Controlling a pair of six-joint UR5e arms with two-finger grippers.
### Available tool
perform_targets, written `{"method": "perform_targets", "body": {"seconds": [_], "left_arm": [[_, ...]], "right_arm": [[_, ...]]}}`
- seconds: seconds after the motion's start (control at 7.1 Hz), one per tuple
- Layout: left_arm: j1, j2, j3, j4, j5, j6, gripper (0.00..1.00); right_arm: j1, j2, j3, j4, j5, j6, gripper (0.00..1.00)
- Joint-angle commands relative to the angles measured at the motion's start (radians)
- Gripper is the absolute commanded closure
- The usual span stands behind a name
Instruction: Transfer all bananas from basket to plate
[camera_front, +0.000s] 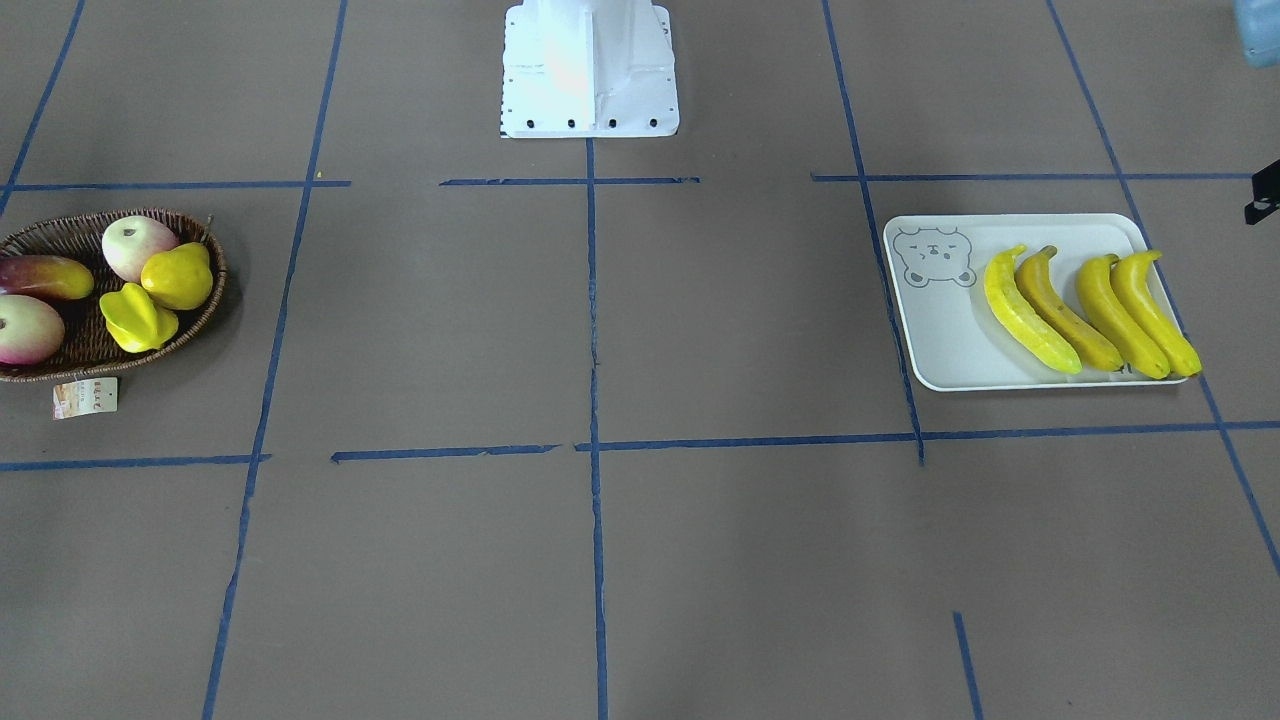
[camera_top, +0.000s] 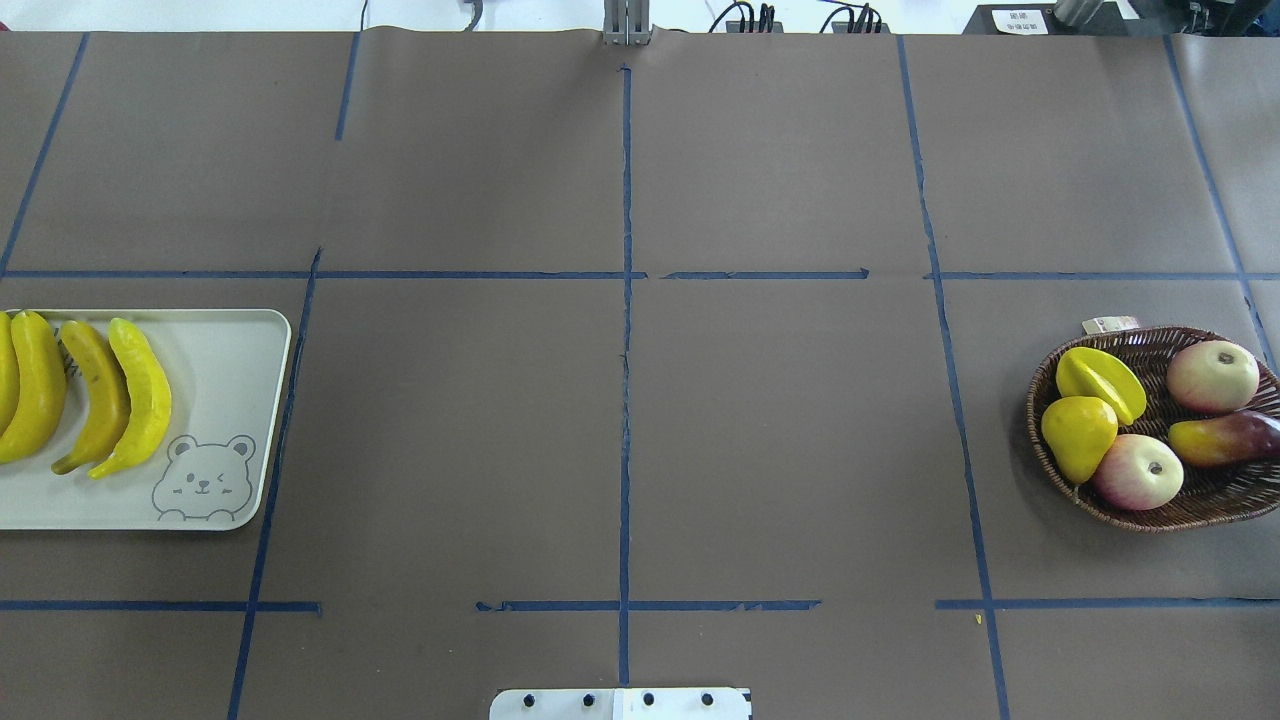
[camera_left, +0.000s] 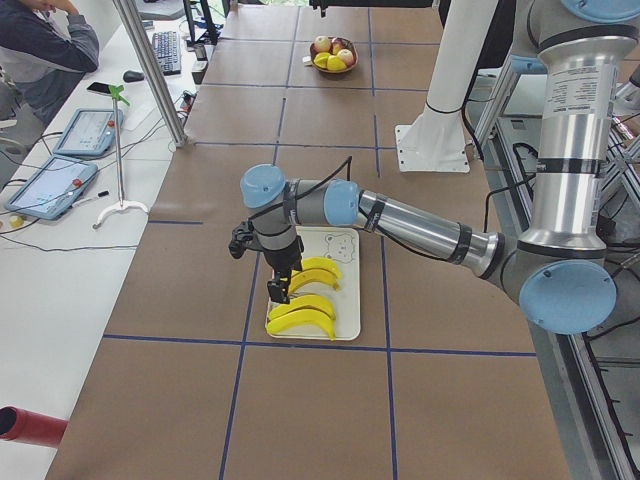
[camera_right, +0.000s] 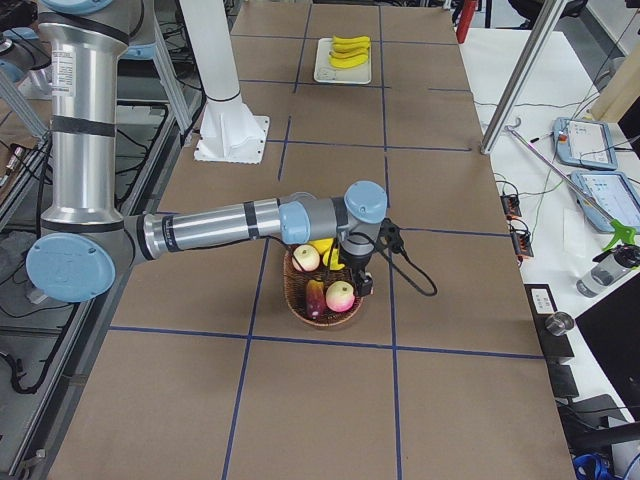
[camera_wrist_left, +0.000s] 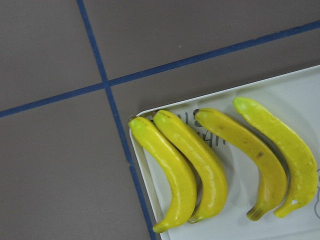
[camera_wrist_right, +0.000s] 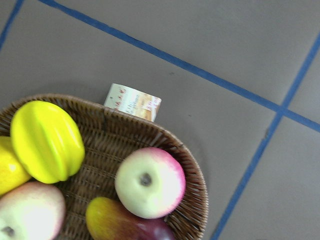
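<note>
Brown table (camera_top: 780, 430) — bananas (camera_front: 1105, 312) by plate (camera_front: 940, 340) edge, well apart from basket (camera_top: 1150, 340) — left hand (camera_left: 279, 292), right hand (camera_right: 360, 285): both empty.

Bright, even overhead light, faint soft shadows; glare on bananas (camera_wrist_left: 172, 170); wrist cams slightly soft.

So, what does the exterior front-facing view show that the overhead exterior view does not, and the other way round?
Only front-facing: the whole plate with all four bananas complete; overhead cuts both at its left edge. Only overhead: the basket almost whole, and cables beyond the table's far edge. Both: the starfruit in the basket, no banana there, and the white robot base.
</note>
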Motion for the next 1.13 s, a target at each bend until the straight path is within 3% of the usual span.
{"method": "perform_targets", "body": {"seconds": [0.0, 0.28, 0.7, 0.99], "left_arm": [[-0.030, 0.086, 0.035, -0.087, -0.036, 0.010, 0.00], [-0.030, 0.126, 0.049, -0.165, -0.055, 0.007, 0.00], [-0.027, 0.100, 0.122, -0.178, -0.047, 0.003, 0.00], [-0.030, 0.102, 0.107, -0.210, -0.041, -0.004, 0.00]], "right_arm": [[0.117, -0.080, -0.048, 0.006, 0.007, -0.035, 0.00], [0.121, -0.088, -0.042, 0.006, 0.008, 0.004, 0.00], [0.121, -0.085, -0.037, 0.011, 0.007, 0.067, 0.00], [0.121, -0.085, -0.038, 0.011, 0.007, 0.066, 0.00]]}}
